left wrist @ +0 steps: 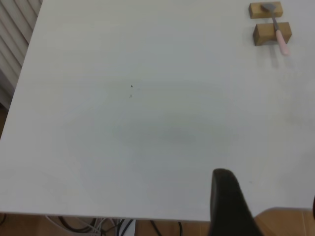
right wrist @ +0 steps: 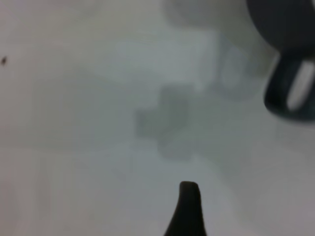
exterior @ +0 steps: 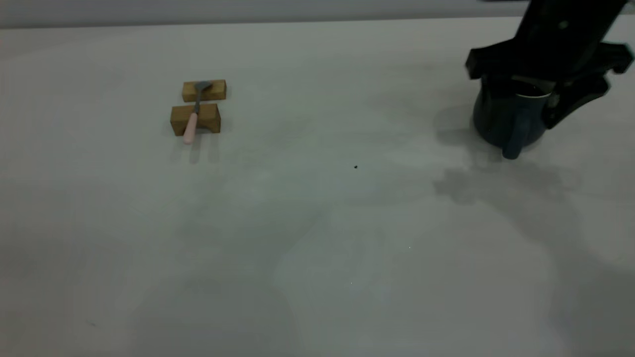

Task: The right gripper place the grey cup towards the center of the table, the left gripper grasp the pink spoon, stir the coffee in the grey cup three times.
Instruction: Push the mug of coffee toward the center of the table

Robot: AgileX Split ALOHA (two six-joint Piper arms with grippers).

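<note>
The grey cup [exterior: 501, 121] stands at the table's [exterior: 317, 233] far right, its handle [exterior: 516, 136] turned toward the front. My right gripper [exterior: 540, 94] hangs just over and behind its rim, open wide, one finger [exterior: 570, 101] down beside the cup. In the right wrist view the cup [right wrist: 280, 29] lies off to one side of a single finger [right wrist: 189, 209]. The coffee is hidden. The pink spoon [exterior: 191, 126] rests across two tan blocks at the left. My left gripper [left wrist: 268, 209] is open near the table edge, far from the spoon [left wrist: 280, 39].
Two tan wooden blocks [exterior: 203, 90] [exterior: 196, 119] carry the spoon. A tiny dark speck [exterior: 355, 167] marks the table's middle. In the left wrist view, cables [left wrist: 98, 227] hang below the table edge and a slatted panel [left wrist: 12, 34] stands beside it.
</note>
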